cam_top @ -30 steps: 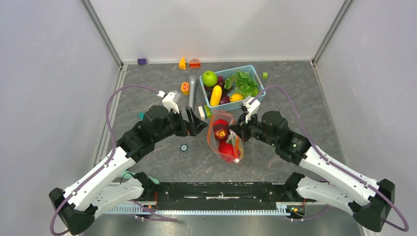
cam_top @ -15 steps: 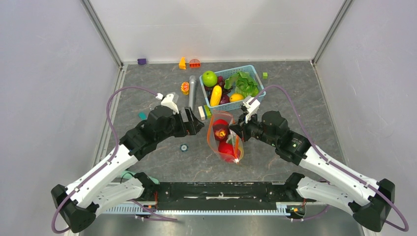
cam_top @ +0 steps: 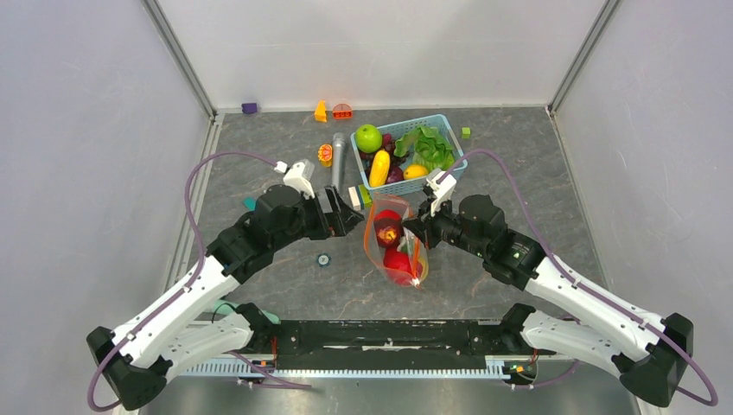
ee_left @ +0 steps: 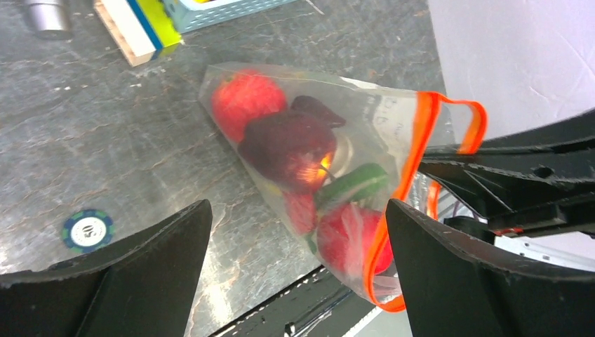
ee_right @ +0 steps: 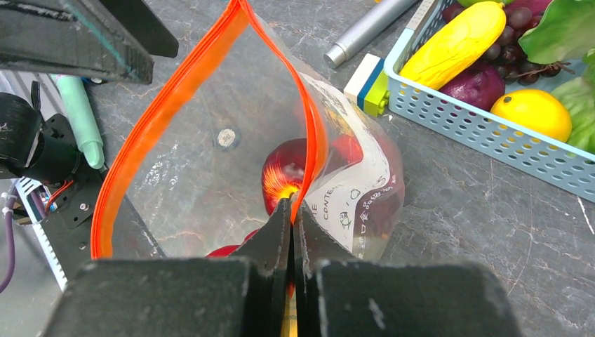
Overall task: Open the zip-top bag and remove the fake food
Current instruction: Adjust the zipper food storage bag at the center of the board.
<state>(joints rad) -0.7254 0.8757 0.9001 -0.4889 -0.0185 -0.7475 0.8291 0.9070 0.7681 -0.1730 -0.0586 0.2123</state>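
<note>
Right wrist: fingers (ee_right: 270, 239) together, likely on bag (ee_right: 354, 179)

Top cam: high, behind the arm bases (cam_top: 246, 316), looking down on the whole table (cam_top: 536, 173). Both wrist cams sit close, facing the bag (ee_left: 309, 140) from opposite sides: left side-on, right into its mouth.

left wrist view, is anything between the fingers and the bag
No, the left wrist view shows only bare tabletop between the left fingers and the bag; a poker chip sits off to one side.
</note>
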